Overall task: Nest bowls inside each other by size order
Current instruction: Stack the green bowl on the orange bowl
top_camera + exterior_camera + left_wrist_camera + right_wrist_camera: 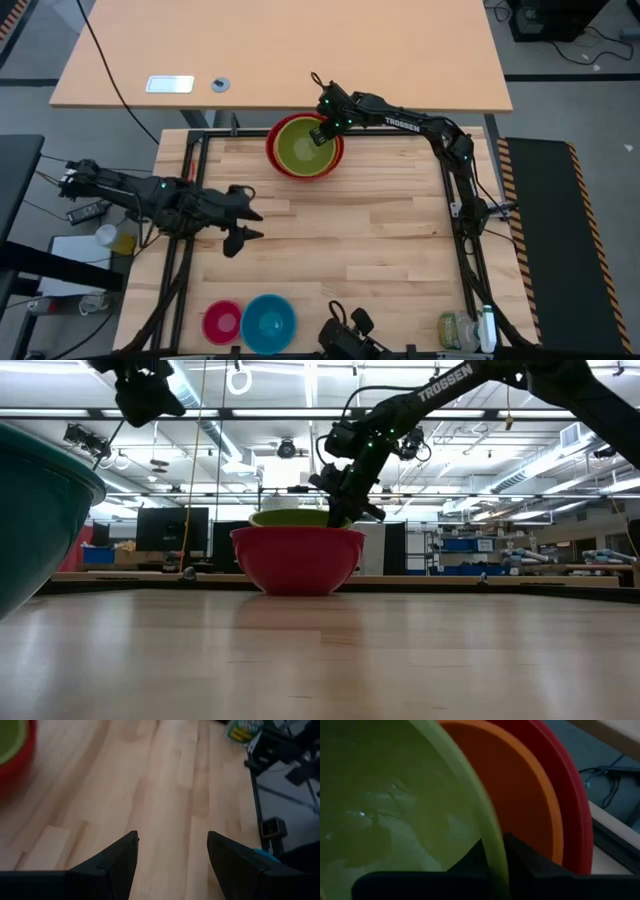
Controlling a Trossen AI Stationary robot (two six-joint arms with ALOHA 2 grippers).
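The red bowl [305, 168] stands at the table's far middle with the orange bowl [520, 795] inside it and the lime green bowl [303, 146] inside that. My right gripper [322, 135] is shut on the green bowl, on the right side of its far rim. It also shows in the low view [345, 510]. My left gripper [252, 225] hovers open and empty over the table's left middle, and its fingers show in the left wrist view [172, 840]. The blue bowl [268, 322] and the pink bowl [222, 322] stand side by side at the near edge. My right gripper pinches the green bowl's rim [495, 847], one finger inside the bowl and one outside, between it and the orange bowl. The fingers come slanting down from the far right. The green bowl sits upright inside the orange bowl; whether it rests on it I cannot tell.
A small jar and a bottle [462, 330] stand at the near right corner. Another arm's dark gripper sits at the near edge beside the blue bowl. The middle of the table [360, 230] is bare wood. The black frame rails [468, 240] run along the table's sides.
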